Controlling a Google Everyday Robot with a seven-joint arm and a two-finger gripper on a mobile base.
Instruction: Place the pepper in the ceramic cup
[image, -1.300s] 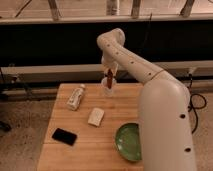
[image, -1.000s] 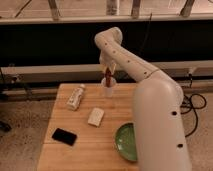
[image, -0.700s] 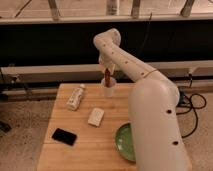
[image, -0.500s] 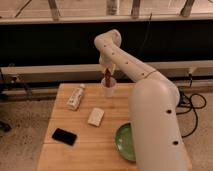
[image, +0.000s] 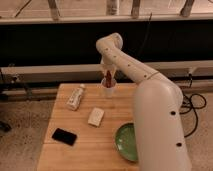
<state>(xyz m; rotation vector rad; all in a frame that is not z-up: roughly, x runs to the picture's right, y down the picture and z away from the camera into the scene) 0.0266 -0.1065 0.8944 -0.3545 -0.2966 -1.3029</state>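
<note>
A small white ceramic cup (image: 108, 91) stands at the far middle of the wooden table (image: 80, 155). My gripper (image: 107, 75) hangs directly above the cup, pointing down, and is half open over a red pepper (image: 108, 80). The pepper stands upright in the cup, let go. The white arm (image: 150, 100) reaches in from the lower right and hides the table's right side.
A white bottle (image: 76, 96) lies on its side left of the cup. A pale packet (image: 96, 116) lies mid-table. A black phone (image: 64, 136) lies at the front left. A green plate (image: 127, 141) sits at the front right beside the arm. A dark wall with a rail runs behind.
The gripper lowered the pepper a little at the cup. It has opened there in the last half second.
</note>
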